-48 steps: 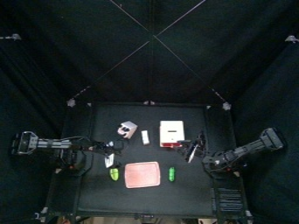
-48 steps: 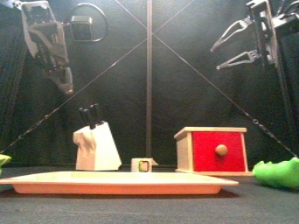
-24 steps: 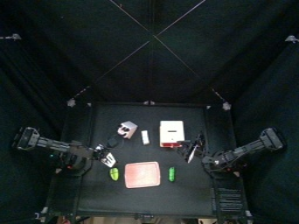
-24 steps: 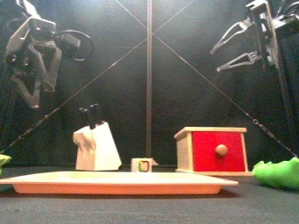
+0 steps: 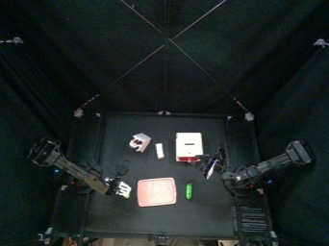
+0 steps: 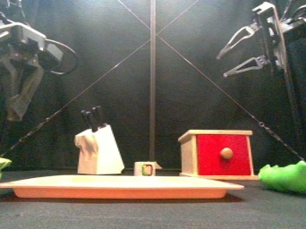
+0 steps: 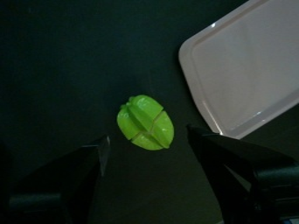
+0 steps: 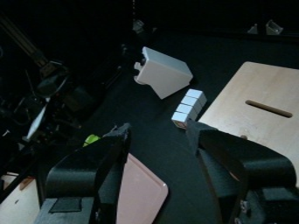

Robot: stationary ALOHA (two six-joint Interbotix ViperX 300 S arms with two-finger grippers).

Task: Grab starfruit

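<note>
The starfruit point(image 7: 145, 123) is a small ridged lime fruit lying on the black table, just left of the pink tray point(image 5: 157, 193). In the left wrist view it lies between and just beyond my left gripper's point(image 7: 149, 145) open jaws, not touching them. In the top view the left gripper point(image 5: 121, 187) hangs over it and hides it. In the front view only its tip point(image 6: 4, 164) shows at the left edge, with the left gripper point(image 6: 17, 97) high above. My right gripper point(image 5: 209, 165) is open and empty, resting right of the tray.
A darker green piece point(image 5: 188, 191) lies right of the tray. Behind it stand a red-fronted wooden box point(image 5: 190, 144), a white knife block point(image 5: 138, 143) and a small white block point(image 5: 158, 151). The tray's corner point(image 7: 239, 70) lies close beside the starfruit.
My left arm has swung toward the table's front and brought its gripper over the starfruit. The right arm has not moved.
</note>
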